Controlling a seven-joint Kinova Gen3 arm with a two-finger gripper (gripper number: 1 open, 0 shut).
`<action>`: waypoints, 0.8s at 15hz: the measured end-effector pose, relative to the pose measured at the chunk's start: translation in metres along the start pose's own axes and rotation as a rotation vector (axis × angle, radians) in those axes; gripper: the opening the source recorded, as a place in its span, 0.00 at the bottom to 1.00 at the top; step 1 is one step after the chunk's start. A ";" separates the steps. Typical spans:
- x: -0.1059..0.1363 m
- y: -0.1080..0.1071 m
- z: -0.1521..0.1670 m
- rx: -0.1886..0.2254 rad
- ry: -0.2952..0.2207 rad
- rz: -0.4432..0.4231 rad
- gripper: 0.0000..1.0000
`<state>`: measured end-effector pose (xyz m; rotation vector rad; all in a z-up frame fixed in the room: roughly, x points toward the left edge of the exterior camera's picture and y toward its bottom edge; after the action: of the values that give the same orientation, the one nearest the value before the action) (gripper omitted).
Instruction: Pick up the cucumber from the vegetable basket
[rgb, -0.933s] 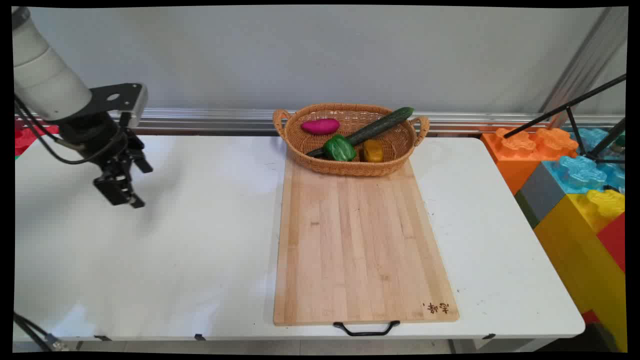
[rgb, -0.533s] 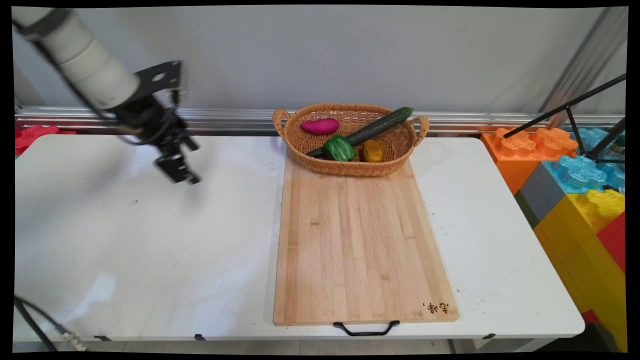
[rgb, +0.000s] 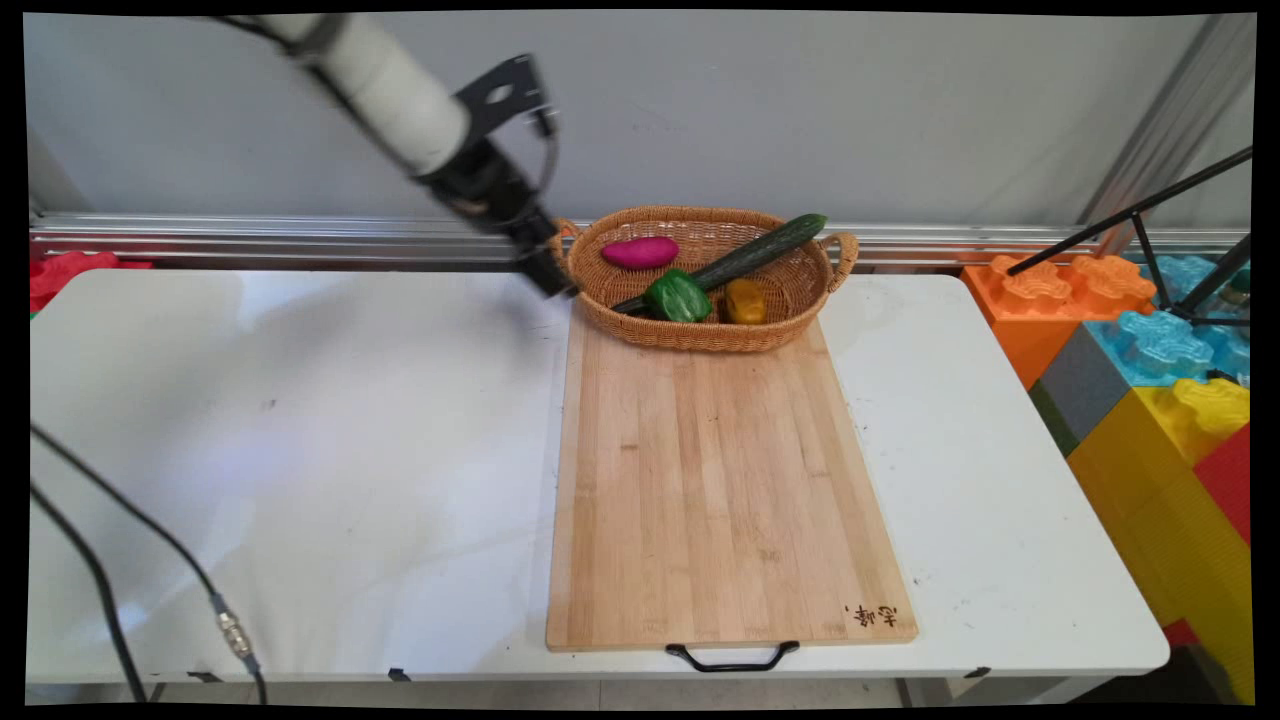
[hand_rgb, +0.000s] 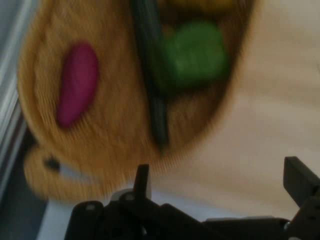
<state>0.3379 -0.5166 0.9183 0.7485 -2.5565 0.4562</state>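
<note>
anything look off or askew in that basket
Only the cucumber: too long for the wicker basket, it lies slantwise with its tip poking over the far right rim. Nothing looks spilled or damaged.

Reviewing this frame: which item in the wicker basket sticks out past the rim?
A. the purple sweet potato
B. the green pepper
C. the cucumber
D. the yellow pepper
C. The cucumber lies slantwise across the basket, and its far end rises over the rim near the right handle, while the other three vegetables sit inside the rim.
</note>
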 end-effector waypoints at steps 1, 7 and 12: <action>0.009 -0.002 0.007 0.008 0.016 -0.007 1.00; 0.080 -0.026 0.080 0.093 0.122 -0.095 1.00; 0.106 -0.035 0.134 0.111 0.144 -0.148 1.00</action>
<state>0.2359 -0.6468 0.8627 0.9035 -2.3391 0.5843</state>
